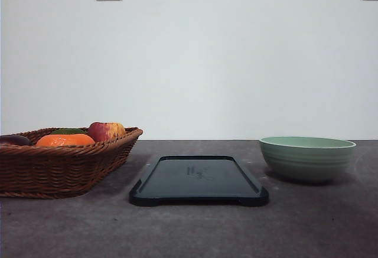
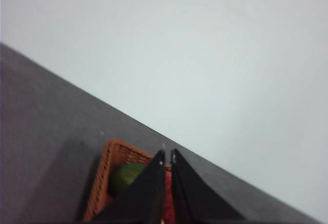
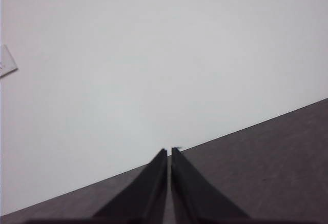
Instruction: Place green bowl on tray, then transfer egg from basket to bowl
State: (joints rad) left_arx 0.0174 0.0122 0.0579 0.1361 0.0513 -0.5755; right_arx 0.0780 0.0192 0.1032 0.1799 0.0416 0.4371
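The tray lies flat at the centre of the grey tabletop. The green bowl stands upright at 3 o'clock from the tray, apart from it. The basket sits at 9 o'clock from the tray and holds an orange fruit, a red-yellow apple and a green fruit; no egg can be made out. The left gripper is short of the basket, fingers pressed together on nothing. The right gripper is above bare tabletop, fingers likewise pressed together.
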